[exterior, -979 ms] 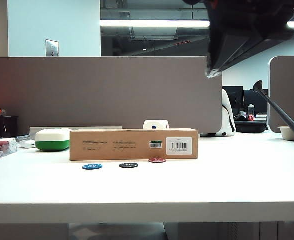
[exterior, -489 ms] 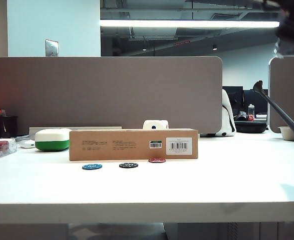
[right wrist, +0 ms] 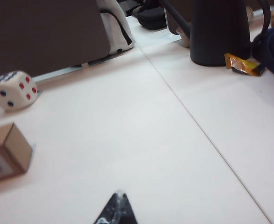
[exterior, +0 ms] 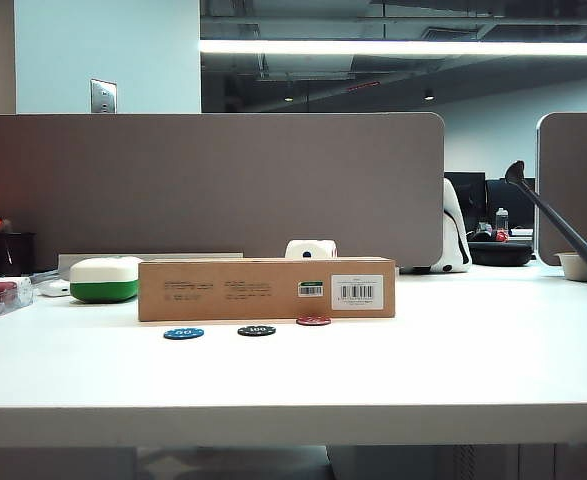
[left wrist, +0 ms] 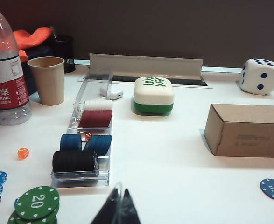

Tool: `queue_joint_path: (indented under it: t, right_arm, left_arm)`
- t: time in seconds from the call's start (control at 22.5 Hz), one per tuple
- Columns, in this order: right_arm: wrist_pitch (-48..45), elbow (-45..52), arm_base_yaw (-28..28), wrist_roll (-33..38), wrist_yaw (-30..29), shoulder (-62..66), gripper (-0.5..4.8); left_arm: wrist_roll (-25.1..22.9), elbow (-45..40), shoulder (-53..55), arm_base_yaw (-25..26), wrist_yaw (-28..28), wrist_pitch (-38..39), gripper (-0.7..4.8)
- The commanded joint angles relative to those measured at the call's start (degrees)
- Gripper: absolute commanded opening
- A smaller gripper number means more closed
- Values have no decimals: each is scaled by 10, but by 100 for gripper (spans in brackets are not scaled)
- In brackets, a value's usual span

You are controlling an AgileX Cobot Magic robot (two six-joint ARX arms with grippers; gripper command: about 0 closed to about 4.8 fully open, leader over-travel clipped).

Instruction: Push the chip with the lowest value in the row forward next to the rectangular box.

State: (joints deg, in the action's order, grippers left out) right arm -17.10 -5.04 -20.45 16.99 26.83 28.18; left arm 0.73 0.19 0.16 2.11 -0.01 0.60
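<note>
Red chip [exterior: 313, 320] just near of box [exterior: 266, 289], right end of row. Right gripper [right wrist: 116, 207] nearer, off right (fingertips together). Left gripper [left wrist: 119, 209] likewise pinched together.

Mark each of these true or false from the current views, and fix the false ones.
1. The red chip lies nearer the rectangular box than the other two chips. True.
2. The blue chip reads 100. False: it reads 50; the black chip reads 100.
3. An arm hangs over the box in the exterior view. False: no arm shows there.
4. The left end effector and right end effector both look shut. True.
5. The paper cup lies tipped over. False: it stands upright.
</note>
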Motion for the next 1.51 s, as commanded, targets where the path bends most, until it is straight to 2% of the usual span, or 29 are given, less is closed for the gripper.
queue_joint_path:
  t: [0.04, 0.13, 0.27, 0.36, 0.44, 1.51]
  right_arm:
    - [-5, 38, 31, -66, -66, -74, -5]
    - [67, 50, 69, -71, -106, -155, -5]
    - [148, 50, 115, -140, -162, -226, -5]
    - [188, 50, 135, -177, -197, -262, -5]
    - [212, 50, 143, -186, -207, -283, -5]
    - [212, 50, 119, -143, -203, -283, -5]
  left_arm:
    - [0, 2, 0, 0, 2, -11, -5]
    - [0, 2, 0, 0, 2, -11, -5]
    - [0, 2, 0, 0, 2, -10, -5]
    - [0, 2, 0, 0, 2, -11, -5]
    - [0, 2, 0, 0, 2, -10, -5]
    - [0, 2, 0, 0, 2, -6, -5]
